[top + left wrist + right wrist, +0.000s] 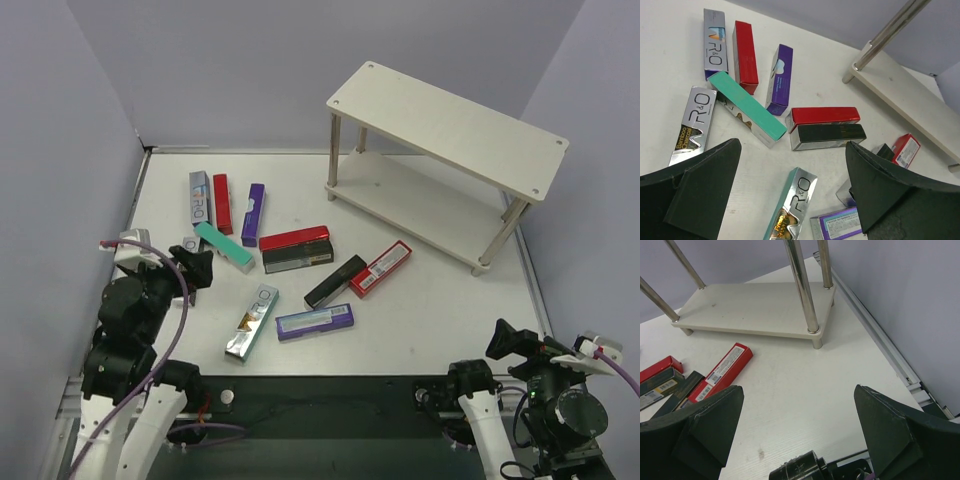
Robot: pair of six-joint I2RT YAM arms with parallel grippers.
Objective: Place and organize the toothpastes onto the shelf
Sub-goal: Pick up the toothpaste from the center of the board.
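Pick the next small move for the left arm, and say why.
Probably lower the left gripper toward the teal carton and line the jaws up across its narrow width. The gripper is open and holds nothing. In the top view that carton lies among the closest to it, with its top face uncovered. No carton sits on the shelf yet, so any pick is a fair start.

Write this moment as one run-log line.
left gripper: open, empty | right gripper: open, empty | toothpaste cartons: scattered on table | shelf: no cartons
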